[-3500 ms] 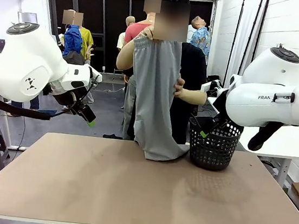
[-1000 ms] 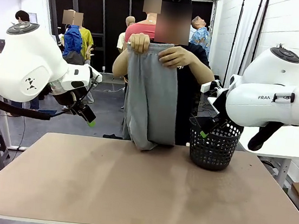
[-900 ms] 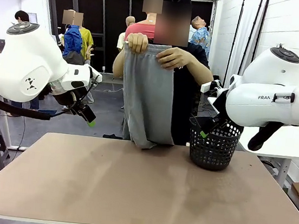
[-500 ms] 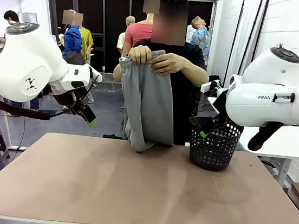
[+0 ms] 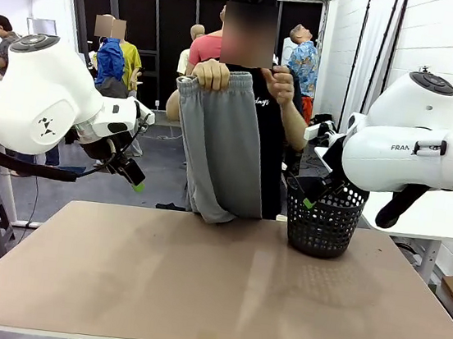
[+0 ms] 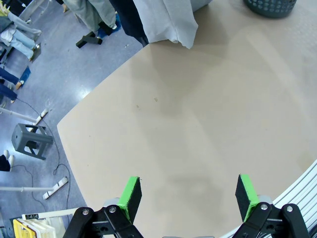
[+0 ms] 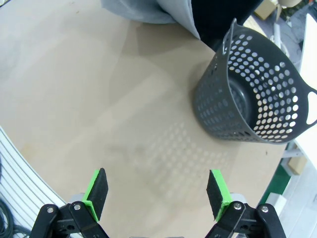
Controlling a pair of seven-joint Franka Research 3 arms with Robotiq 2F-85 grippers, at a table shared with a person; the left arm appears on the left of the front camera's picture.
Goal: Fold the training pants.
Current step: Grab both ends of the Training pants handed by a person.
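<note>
Light grey training pants hang from one of a person's hands at the far side of the tan table, their lower end at its far edge, near a black mesh basket. The left gripper and right gripper hover above the table, jaws wide apart, holding nothing.

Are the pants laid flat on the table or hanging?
Hanging. One of the person's hands holds the pants up by the top; they drape down, the lower end reaching the table's far edge.
</note>
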